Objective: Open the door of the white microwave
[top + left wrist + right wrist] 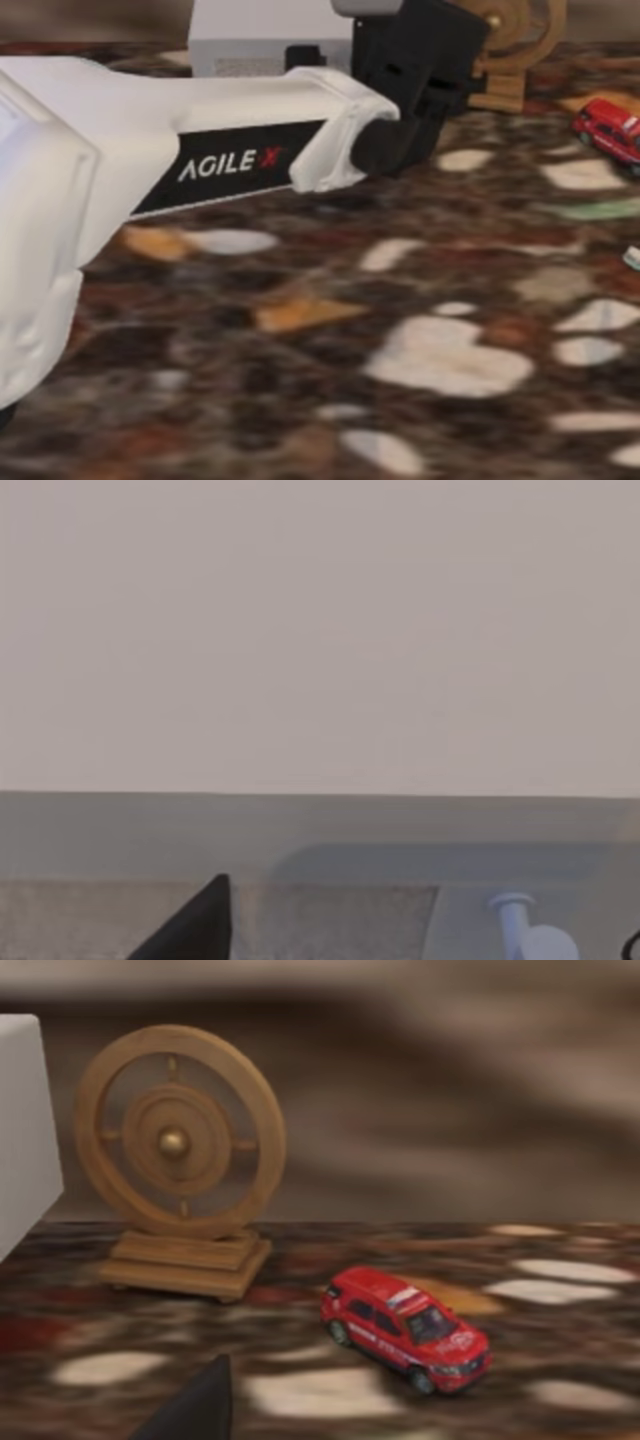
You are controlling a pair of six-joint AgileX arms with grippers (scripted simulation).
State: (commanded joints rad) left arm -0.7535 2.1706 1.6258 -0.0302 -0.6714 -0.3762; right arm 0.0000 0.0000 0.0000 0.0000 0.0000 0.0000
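From above, the left arm's gripper (420,75) reaches to twelve o'clock, right against the white microwave (265,40); whether its fingers are spread, I cannot tell. Left wrist view: the door (330,920), mesh window low, handle (515,915) beside it. It looks light, rigid and hinged, so hook its handle gently. Right wrist view: wooden wheel (180,1150), red toy car (405,1328); its fingers' state is unclear too.

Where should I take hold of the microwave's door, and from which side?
Probably the pale handle of the flat white mesh-windowed door, from the front: it stands out beside the mesh, and that side likely swings free. The left gripper is at the boxy white microwave.
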